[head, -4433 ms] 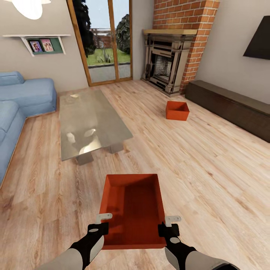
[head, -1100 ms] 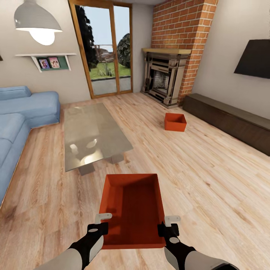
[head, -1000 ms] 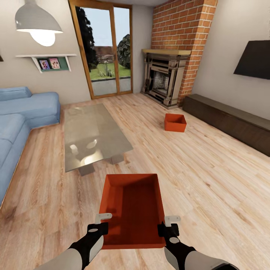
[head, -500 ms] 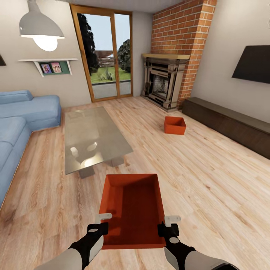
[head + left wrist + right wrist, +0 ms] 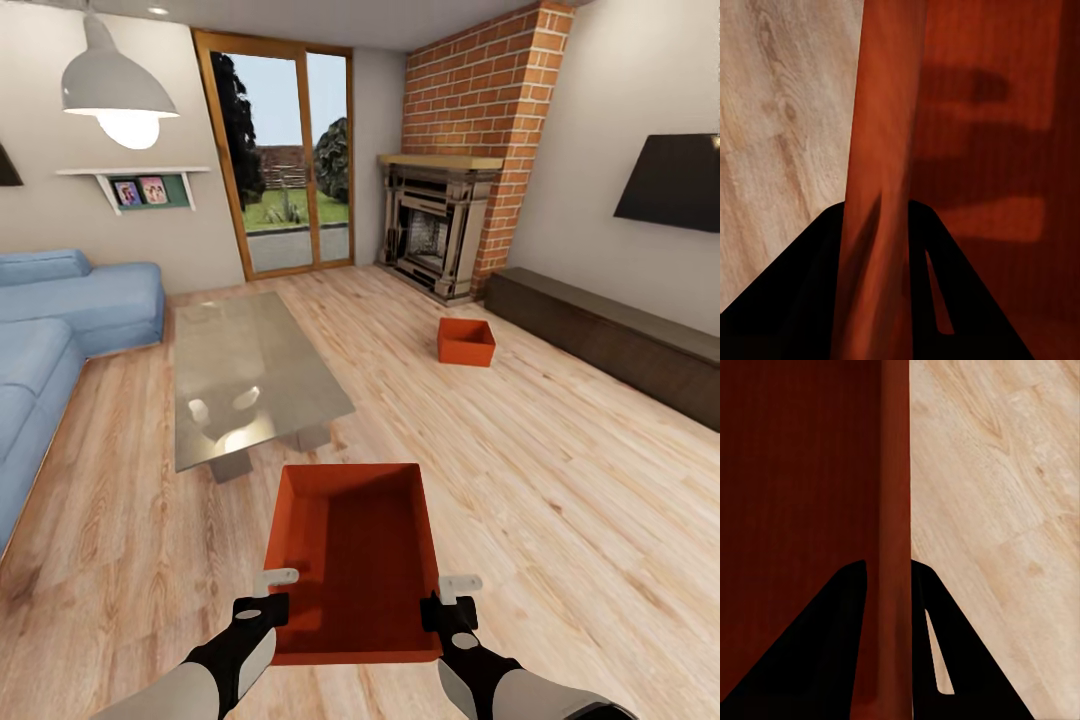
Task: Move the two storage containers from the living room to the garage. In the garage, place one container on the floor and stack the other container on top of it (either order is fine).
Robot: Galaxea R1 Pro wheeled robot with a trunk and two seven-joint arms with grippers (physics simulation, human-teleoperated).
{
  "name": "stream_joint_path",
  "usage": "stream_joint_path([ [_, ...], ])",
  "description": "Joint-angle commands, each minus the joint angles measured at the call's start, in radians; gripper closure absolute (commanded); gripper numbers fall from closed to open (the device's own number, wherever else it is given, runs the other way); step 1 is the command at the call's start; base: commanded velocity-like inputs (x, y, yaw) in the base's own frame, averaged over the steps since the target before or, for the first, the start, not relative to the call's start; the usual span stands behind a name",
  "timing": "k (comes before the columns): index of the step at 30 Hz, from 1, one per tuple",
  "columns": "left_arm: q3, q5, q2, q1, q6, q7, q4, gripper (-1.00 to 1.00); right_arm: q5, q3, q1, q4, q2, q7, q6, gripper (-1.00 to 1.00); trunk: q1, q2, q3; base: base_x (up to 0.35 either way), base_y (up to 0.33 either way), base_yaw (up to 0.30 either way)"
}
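You've got the near orange-red open-top storage container (image 5: 355, 560) dead ahead over the light wood plank floor (image 5: 560, 480), left pincer (image 5: 268, 592) clamped on its left wall, right pincer (image 5: 450, 597) on its right. Ahead-left stands the glass coffee table (image 5: 250, 370), blue sofa (image 5: 60, 320) further left. The second orange-red container (image 5: 466, 342) sits ahead-right, before the red brick fireplace (image 5: 440, 230).

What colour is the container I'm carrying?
Orange-red, plain; the held storage container shows best in the head view.
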Motion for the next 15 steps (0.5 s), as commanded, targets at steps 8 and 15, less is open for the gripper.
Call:
stream_joint_path([
  [8,0.012,0.002,0.004,-0.001,0.003,0.013,0.001,1.00,-0.023,0.012,-0.001,0.001,-0.003,-0.001,-0.009,1.00,0.000,-0.001,0.012,0.000,0.000,0.000],
  [15,0.012,0.002,0.005,-0.001,0.003,0.013,0.001,1.00,-0.023,0.012,-0.001,0.001,-0.003,-0.001,-0.010,1.00,0.000,-0.001,0.023,0.000,0.000,0.000],
])
